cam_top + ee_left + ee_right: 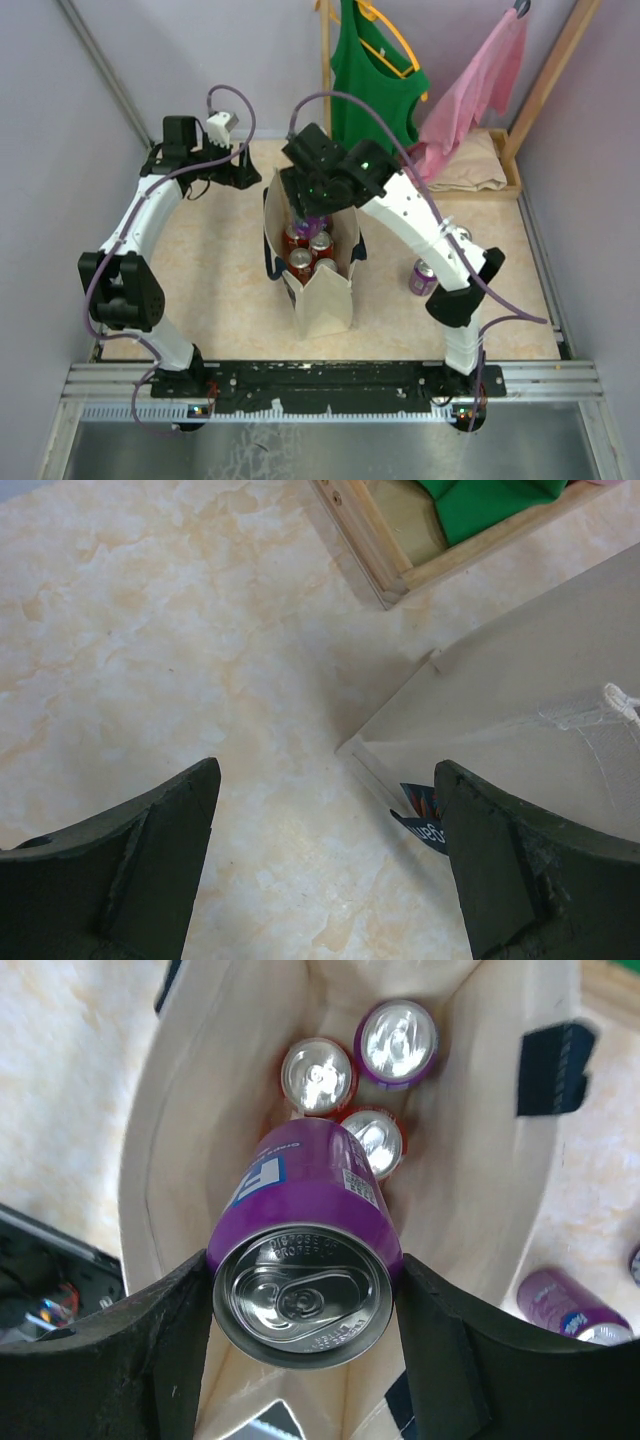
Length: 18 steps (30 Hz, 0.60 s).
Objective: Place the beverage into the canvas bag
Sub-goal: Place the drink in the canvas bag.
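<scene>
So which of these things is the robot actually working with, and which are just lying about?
Part of the job: canvas bag; purple can, gripped by the right end effector at the bag's mouth; cans already inside; probably the spare purple can outside it.

Just lying about: green top; pink cloth; folded beige cloth; wooden rack.

Pale marbled desk (pixel 200 290), wooden rack (pixel 325 60) at back rt, green tank top (pixel 370 80) on orange hanger (pixel 405 50), pink cloth (pixel 480 80) hung beside it, folded beige cloth (pixel 470 165) on rack base.
</scene>
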Available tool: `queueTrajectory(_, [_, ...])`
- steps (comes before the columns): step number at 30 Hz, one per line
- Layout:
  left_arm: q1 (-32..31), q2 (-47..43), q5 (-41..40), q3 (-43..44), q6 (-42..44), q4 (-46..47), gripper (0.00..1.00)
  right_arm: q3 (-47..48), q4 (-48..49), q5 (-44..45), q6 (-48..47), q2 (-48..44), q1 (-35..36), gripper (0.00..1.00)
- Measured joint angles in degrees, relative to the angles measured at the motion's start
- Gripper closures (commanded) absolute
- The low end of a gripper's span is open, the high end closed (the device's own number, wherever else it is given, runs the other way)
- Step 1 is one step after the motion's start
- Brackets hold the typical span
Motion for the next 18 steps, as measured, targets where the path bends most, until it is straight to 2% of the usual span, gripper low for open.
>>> queueTrajectory(14, [0.00,-0.04,2.34,-3.80,1.09,0.87,0.08,-2.56,-7.91,-2.73,3.54,0.63,7.32,1.00])
queueTrajectory(18, [0.04,-0.20,3.06,-5.29,1.53,1.16,0.08,-6.27,-7.72,-4.11,6.29,-0.09,9.53,1.00])
